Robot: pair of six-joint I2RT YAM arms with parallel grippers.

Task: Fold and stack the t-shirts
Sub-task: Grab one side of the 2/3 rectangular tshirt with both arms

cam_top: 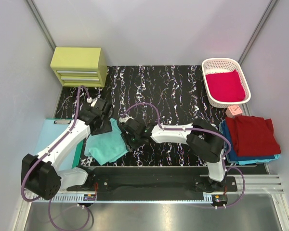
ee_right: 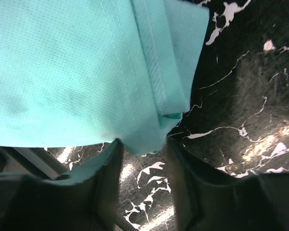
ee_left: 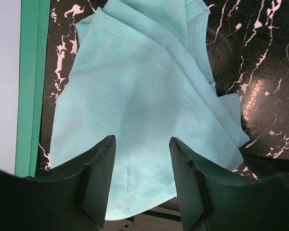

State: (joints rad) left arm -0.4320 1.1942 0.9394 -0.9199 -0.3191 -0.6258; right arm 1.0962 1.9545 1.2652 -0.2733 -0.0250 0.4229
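Mint-teal t-shirt (cam_top: 106, 144) reaches the near edge of the black mat (cam_top: 183, 96).

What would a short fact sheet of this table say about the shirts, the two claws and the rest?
Surface: black marbled table
Being worked on: mint shirt, crumpled, near the left front
Left gripper: open, over the mint shirt
Right gripper: open, fingers either side of a shirt corner
Stack at right: dark red shirt on a blue shirt
Basket: holds a crimson shirt
Back left: yellow-green drawers
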